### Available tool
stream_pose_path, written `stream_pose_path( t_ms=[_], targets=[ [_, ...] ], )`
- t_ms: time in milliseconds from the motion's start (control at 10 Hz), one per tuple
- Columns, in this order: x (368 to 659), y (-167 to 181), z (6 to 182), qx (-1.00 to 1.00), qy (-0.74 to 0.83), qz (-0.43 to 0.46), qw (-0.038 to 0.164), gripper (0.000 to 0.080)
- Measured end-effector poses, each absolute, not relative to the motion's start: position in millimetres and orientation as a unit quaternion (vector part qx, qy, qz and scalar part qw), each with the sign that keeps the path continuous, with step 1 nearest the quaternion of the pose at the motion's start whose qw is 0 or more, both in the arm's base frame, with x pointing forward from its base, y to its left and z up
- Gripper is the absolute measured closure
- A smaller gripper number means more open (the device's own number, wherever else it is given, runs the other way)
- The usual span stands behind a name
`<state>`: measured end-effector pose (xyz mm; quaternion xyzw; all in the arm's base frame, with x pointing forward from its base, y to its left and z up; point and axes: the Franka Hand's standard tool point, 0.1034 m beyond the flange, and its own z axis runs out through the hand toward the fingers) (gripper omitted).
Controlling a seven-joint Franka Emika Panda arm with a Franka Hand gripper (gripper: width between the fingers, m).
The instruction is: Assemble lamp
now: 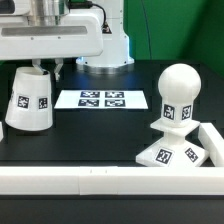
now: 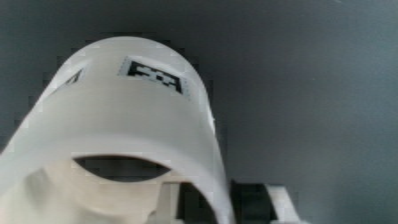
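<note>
at the exterior view's left the shade (image 1: 30, 99) stands on the black table (image 1: 100, 135), wide end down, two square tags on its side. the gripper (image 1: 38, 66) hangs straight above it, its fingers at the shade's narrow top; whether they grip the top or only sit close to it cannot be told. in the wrist view the shade (image 2: 134, 130) fills the picture's left half, one tag on its wall and its dark opening near a finger (image 2: 260, 198) at the picture's edge. to the right of the fingers the marker board (image 1: 102, 99) lies flat on the table. farther right, well apart from the fingers, the bulb (image 1: 178, 94) stands upright in the base (image 1: 178, 152), which touches the white rail (image 1: 110, 180) in front.
</note>
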<state>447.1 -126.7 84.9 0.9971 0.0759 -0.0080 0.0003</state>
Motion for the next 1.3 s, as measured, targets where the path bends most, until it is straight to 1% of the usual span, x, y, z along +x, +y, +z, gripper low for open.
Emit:
stream_pose_path(
  t_ms=[100, 200, 400, 500, 600, 700, 800, 1100, 1200, 1300],
  targets=[
    [448.2, -122.2, 87.8, 0.997, 0.079, -0.008, -0.001, 0.0756],
    [449.5, -111.4, 95.8, 0.997, 0.082, -0.011, -0.008, 0.0756],
    [462.4, -75.0, 124.1, 0.996, 0.088, -0.016, -0.025, 0.0755],
    [475.5, -53.6, 141.3, 0.997, 0.068, -0.021, -0.041, 0.0755],
    [494.7, -37.2, 161.3, 0.997, 0.067, -0.018, -0.046, 0.0755],
    [508.6, -33.2, 173.0, 0.996, 0.072, -0.008, -0.046, 0.0755],
    [504.6, -36.1, 167.6, 0.996, 0.072, -0.009, -0.045, 0.0755],
    [503.3, -35.5, 166.4, 0.996, 0.072, -0.012, -0.046, 0.0755],
    [503.3, -29.6, 169.1, 0.997, 0.064, -0.017, -0.048, 0.0755],
    [511.6, -6.3, 187.5, 0.996, 0.064, -0.030, -0.058, 0.0755]
  ],
)
